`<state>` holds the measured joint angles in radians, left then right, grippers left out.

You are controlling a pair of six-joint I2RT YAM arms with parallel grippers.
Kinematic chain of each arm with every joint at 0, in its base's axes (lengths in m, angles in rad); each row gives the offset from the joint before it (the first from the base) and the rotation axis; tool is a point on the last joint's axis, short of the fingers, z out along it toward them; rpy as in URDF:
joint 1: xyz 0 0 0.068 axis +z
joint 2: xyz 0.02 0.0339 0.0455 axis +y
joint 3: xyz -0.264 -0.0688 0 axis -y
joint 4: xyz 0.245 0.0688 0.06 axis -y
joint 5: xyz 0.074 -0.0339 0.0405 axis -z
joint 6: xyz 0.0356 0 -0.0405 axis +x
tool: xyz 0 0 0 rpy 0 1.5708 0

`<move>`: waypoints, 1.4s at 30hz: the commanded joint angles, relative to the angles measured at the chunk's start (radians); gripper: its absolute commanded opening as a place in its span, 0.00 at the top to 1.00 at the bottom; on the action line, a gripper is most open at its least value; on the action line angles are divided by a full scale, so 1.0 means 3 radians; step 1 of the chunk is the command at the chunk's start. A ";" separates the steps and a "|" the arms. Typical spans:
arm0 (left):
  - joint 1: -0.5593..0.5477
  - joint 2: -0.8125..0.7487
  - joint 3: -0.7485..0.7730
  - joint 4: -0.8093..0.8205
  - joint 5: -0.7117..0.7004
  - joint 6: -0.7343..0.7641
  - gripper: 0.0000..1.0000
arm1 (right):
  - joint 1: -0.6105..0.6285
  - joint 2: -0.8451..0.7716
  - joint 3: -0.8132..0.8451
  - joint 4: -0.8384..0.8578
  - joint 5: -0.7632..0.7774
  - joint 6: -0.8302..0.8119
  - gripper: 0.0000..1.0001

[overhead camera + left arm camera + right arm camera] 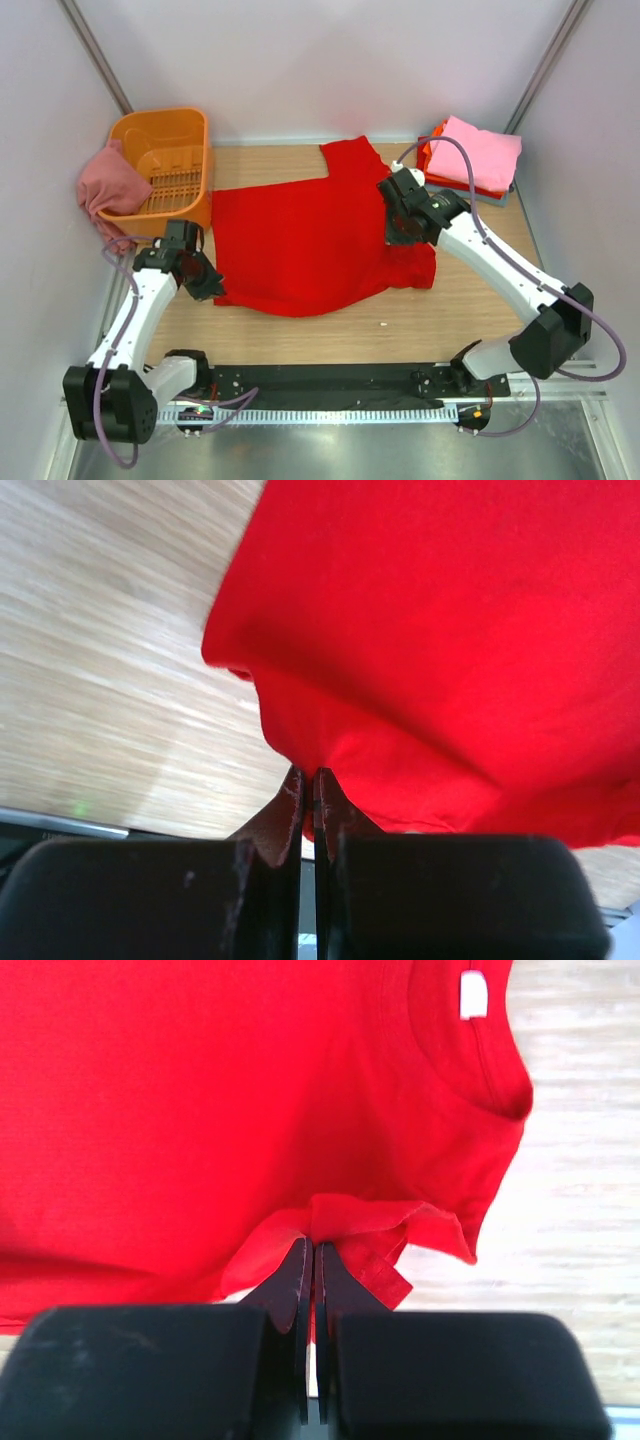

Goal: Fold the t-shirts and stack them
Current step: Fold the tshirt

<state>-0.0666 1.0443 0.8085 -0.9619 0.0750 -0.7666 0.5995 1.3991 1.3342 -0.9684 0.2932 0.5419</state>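
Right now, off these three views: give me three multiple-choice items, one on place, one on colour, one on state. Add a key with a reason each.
1. Where is the folded stack?
A. far right corner of the table
B. near left corner
C. centre

2. What colour is the stack's top shirt?
A. grey-blue
B. light pink
C. bright red

3. What state are the left gripper and right gripper in?
A. both open, empty
B. one open, one shut
C. both shut on the red t-shirt

Key:
1. A, the stack sits by the far right wall.
2. B, the pink t-shirt lies uppermost.
3. C, each wrist view shows red cloth pinched between closed fingers.
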 commanded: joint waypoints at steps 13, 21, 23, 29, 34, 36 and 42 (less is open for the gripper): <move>0.0360 0.0701 0.0311 0.0414 0.0011 0.0433 1.00 | -0.0439 0.0700 0.0748 0.0267 -0.0256 -0.0676 0.99; 0.0365 0.1095 0.0409 0.0537 0.0026 0.0444 0.98 | -0.0495 0.0930 0.0840 0.0354 -0.0328 -0.0748 0.99; 0.0360 0.1146 0.0419 0.0562 0.0021 0.0449 0.98 | -0.0515 0.0992 0.0865 0.0354 -0.0323 -0.0768 0.99; 0.0360 0.1300 0.0485 0.0593 -0.0035 0.0479 0.99 | -0.0592 0.1155 0.1019 0.0313 -0.0267 -0.0809 0.99; 0.0365 0.1422 0.0582 0.0609 -0.0132 0.0495 0.99 | -0.0628 0.1293 0.1146 0.0339 -0.0236 -0.0845 0.99; 0.0365 0.1463 0.0613 0.0624 -0.0137 0.0495 0.99 | -0.0653 0.1411 0.1177 0.0375 -0.0236 -0.0860 0.99; 0.0360 0.1592 0.0726 0.0624 -0.0173 0.0546 0.35 | -0.0791 0.1794 0.1320 0.0456 -0.0256 -0.0830 0.74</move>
<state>0.0349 1.5230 0.9798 -0.8021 0.0494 -0.6163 0.3901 1.8961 1.6737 -0.8646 0.2096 0.3061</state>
